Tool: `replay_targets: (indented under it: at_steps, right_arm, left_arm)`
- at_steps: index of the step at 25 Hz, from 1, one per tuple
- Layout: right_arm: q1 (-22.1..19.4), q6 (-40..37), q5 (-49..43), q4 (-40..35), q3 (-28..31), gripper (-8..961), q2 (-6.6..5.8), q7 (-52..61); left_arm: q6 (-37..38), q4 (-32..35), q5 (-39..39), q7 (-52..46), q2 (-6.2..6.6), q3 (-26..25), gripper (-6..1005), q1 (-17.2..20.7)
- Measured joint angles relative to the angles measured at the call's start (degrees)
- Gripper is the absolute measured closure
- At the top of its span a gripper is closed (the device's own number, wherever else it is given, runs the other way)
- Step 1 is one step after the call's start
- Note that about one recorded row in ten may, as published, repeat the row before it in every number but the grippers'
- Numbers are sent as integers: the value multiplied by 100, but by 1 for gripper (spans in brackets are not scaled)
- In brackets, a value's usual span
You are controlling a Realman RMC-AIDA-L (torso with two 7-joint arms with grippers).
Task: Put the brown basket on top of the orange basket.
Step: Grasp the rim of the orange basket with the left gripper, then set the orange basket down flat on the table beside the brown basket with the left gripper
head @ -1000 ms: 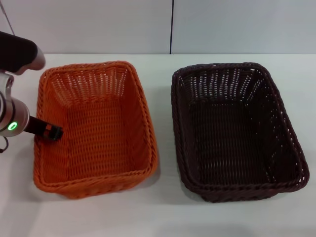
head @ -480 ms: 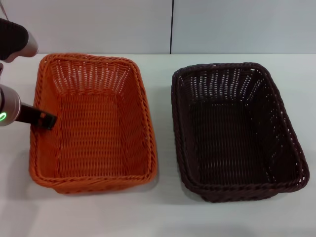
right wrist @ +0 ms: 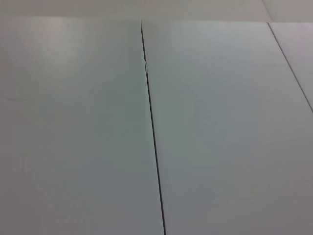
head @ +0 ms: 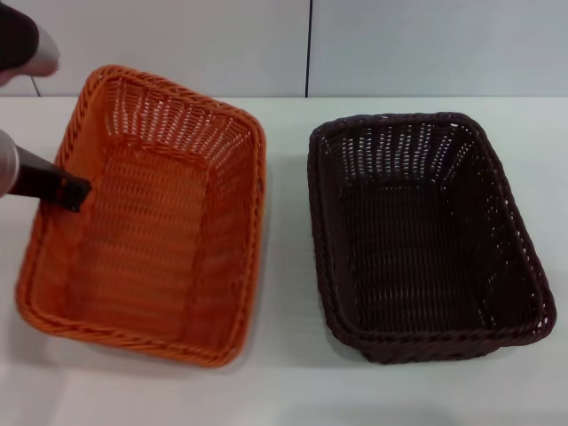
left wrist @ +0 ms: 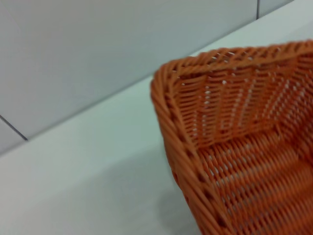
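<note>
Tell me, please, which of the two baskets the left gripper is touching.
The orange basket: the left gripper is at its left wall. The brown basket stands apart on the right, with no gripper near it.

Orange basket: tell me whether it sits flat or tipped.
Tipped. The orange basket is tilted and skewed, the left hand at its left wall; the brown basket sits flat.

A white counter (head: 293,382) spreads wide; behind the counter stands a pale panelled wall (head: 177,44) with a dark vertical seam (head: 309,49).
</note>
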Motion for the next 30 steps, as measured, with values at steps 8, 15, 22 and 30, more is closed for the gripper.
replay_targets:
  at_steps: [8,15,22,30]
  right_arm:
    - [18,-1,0,-1,0,177,0,1]
    - [18,-8,0,43,0,177,20,0]
    - [-17,-34,0,45,0,177,26,0]
    - [-14,-35,0,110,0,176,26,0]
  left_arm:
    - [-736,-385,0,1074,-2,-569,818,-429]
    - [-1504,-573,-67,1992,-19,-876,837,-1016]
    - [-2042,-670,-97,2757,-30,-475,848,-1491]
    - [-2132,-369,-98,3869,-36,-308,854,-1794]
